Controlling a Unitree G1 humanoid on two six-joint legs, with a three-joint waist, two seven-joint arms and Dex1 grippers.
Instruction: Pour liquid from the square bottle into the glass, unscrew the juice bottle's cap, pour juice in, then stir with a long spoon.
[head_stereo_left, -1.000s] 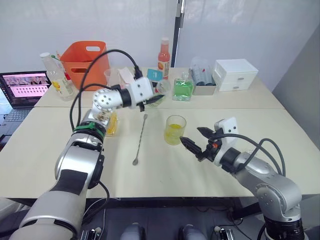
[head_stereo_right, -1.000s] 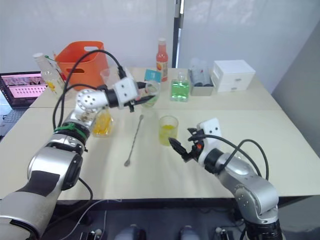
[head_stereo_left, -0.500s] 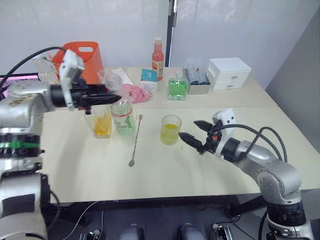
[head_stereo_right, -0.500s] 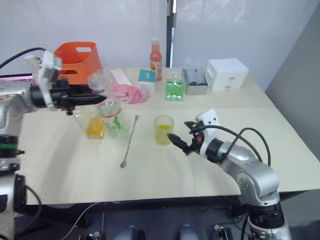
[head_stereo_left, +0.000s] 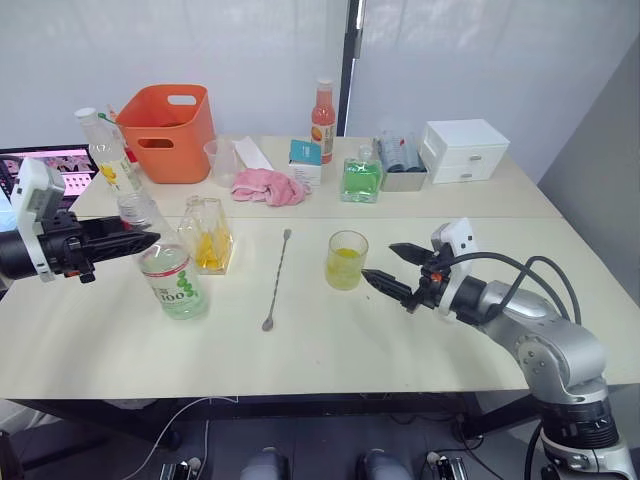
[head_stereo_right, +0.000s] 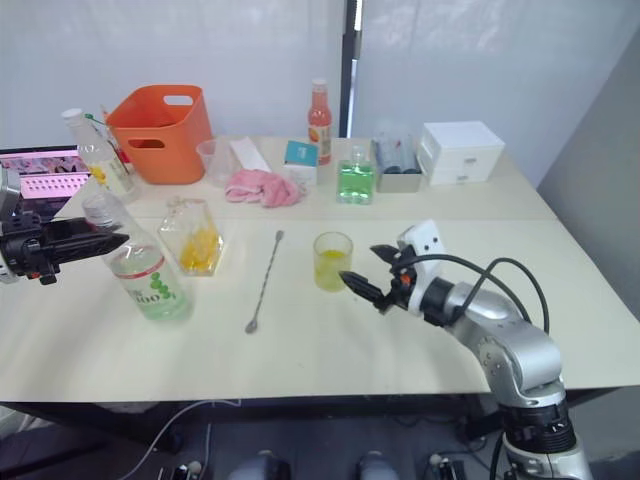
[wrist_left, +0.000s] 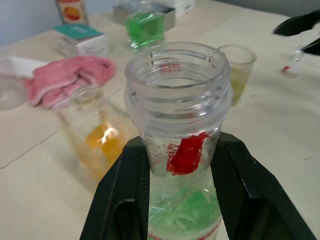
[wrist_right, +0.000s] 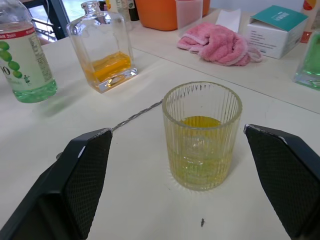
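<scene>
The juice bottle is held uncapped and slightly tilted at the table's left front, holding pale green liquid. My left gripper is shut on its neck. Just right of it is the square bottle with a little orange liquid. The glass, about a third full of yellow liquid, stands mid-table with the long spoon lying flat to its left. My right gripper hovers open just right of the glass. A small red-and-white thing lies near it; whether it is the cap I cannot tell.
Along the back stand an orange basket, a yellow-labelled bottle, a measuring cup, a pink cloth, a teal box, an orange-red bottle, a green square bottle and white drawers. A laptop sits far left.
My left arm has swung the juice bottle from near the glass out to the left. The right gripper has stayed open by the glass.
</scene>
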